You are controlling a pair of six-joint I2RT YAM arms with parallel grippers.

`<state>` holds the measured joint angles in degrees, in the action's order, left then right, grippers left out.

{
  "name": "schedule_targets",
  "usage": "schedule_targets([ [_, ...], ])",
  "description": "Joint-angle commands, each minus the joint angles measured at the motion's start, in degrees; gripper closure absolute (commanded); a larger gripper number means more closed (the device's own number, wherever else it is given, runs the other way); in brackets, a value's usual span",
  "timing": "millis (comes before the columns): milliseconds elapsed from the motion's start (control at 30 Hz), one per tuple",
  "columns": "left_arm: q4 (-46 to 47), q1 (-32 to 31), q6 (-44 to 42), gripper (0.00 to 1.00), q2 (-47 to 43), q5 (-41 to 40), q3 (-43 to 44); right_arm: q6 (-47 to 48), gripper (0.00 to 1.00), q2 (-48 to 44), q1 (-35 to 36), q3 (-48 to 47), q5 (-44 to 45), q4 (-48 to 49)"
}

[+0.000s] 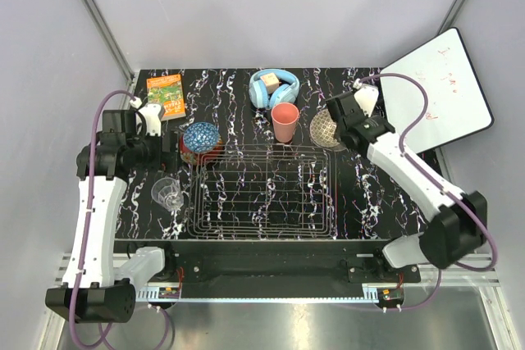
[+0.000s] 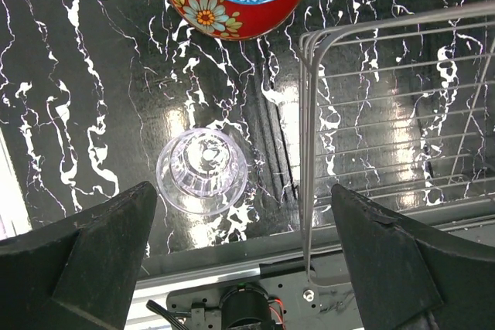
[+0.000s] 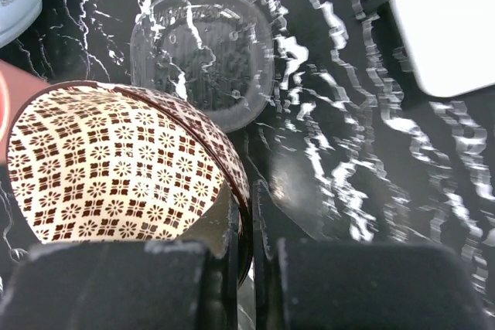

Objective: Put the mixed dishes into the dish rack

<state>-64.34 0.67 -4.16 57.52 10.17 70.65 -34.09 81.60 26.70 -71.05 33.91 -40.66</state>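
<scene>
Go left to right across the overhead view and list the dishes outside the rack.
First the glass tumbler → blue bowl and the red flowered bowl under it → pink cup → brown-patterned bowl. The flat glass dish is left out, since it cannot be made out in that view.

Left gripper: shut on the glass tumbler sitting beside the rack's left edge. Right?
No. The left wrist view shows the left gripper open, fingers clear of the glass tumbler, which does sit beside the left edge of the dish rack.

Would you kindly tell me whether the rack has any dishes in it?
Empty: only bare wires show inside the rack; the tumbler sits outside its left edge.
</scene>
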Motion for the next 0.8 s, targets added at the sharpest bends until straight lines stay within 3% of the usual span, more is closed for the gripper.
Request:
schedule_targets([
  [0,2.7,0.1,-1.0,0.01,-1.4,-0.2,-1.0,-2.1,1.0,-4.5,2.6,-2.0,17.1,-10.0],
  [133,3.6,0.0,-0.3,0.01,-0.9,1.1,-1.8,-2.1,1.0,-0.1,2.6,0.6,18.3,-10.2],
  [333,3.7,0.1,-0.6,0.01,-0.9,1.1,-2.4,-9.0,1.0,9.4,2.7,-5.8,20.0,-17.3],
  [567,4.9,0.1,-1.7,0.01,-1.6,-0.6,-5.1,-12.1,1.0,1.6,4.5,-9.6,29.5,-24.2],
  [767,8.9,0.1,-2.7,0.01,-0.9,-3.2,-10.2,-9.4,1.0,-5.0,8.1,-14.1,25.5,-28.2],
])
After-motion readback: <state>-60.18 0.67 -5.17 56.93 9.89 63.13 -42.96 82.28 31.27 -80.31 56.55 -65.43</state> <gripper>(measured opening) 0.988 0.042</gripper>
